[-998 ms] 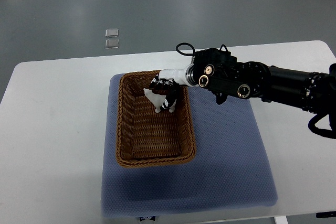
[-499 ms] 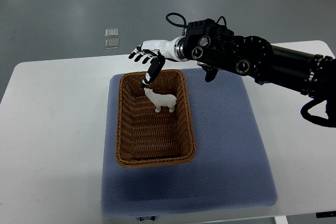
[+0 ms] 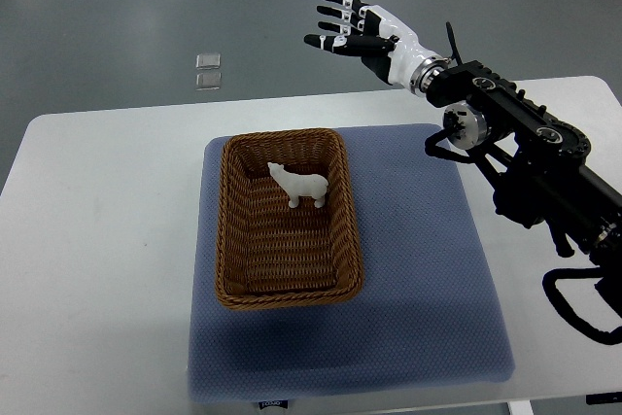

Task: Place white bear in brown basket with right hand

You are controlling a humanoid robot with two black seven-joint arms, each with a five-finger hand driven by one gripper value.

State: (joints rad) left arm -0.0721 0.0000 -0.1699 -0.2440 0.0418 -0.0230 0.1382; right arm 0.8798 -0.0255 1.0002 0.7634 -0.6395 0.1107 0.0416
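Grey floor fills the top of the view, and below it sits a white table (image 3: 107,221) with rounded corners, part of it covered by a blue-grey textured mat (image 3: 428,279). On that mat stands the brown basket (image 3: 225,240), a woven oblong with its long side running toward me.

My right hand (image 3: 364,36) is raised over the far edge of the table, palm open, and my fingers (image 3: 335,18) are spread apart and hold nothing. They point toward the picture's left, out over the floor. My left arm does not show.

The white bear (image 3: 299,185) stands upright on its feet inside the basket, in the far half of it, below my fingertips and a little nearer my body than they are. Nothing of mine touches it. As I judge it, the placing is done and only clearing away remains.

What could spoil it now is my own arm. The dark forearm (image 3: 525,162) hangs over the mat's right side, beside the basket. If I swing it low across the basket when drawing back, it could catch the rim and shove the basket, or tip the bear, which looks light. Pulling back to my right should avoid that.

Two small pale squares (image 3: 207,71) lie on the floor, well to the left of my fingers.
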